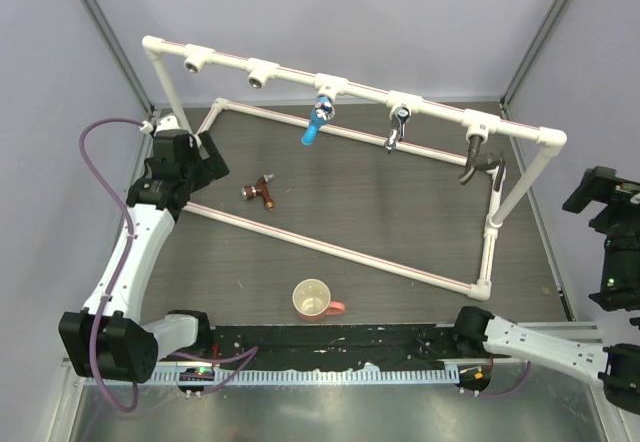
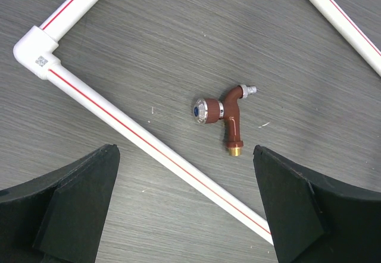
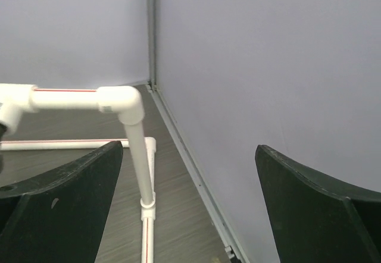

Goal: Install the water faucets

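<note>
A reddish-brown faucet [image 1: 260, 192] lies loose on the dark table inside the white pipe frame [image 1: 330, 250]. In the left wrist view this faucet [image 2: 226, 117] rests on its side just beyond a frame pipe [image 2: 149, 147]. My left gripper [image 1: 208, 158] [image 2: 184, 156] hovers open to its left, holding nothing. On the raised rail [image 1: 360, 87] hang a blue faucet [image 1: 318, 122], a chrome faucet [image 1: 398, 129] and a dark faucet [image 1: 478, 160]. Two tee sockets [image 1: 195, 60] at the rail's left stand bare. My right gripper [image 1: 598, 194] [image 3: 187, 150] is open and empty at the far right, outside the frame.
A cream cup [image 1: 313, 300] with a pink handle stands near the front edge. Grey enclosure walls [image 3: 268, 66] close in on the left, back and right. The frame's right upright post [image 3: 138, 156] stands close to the right wall.
</note>
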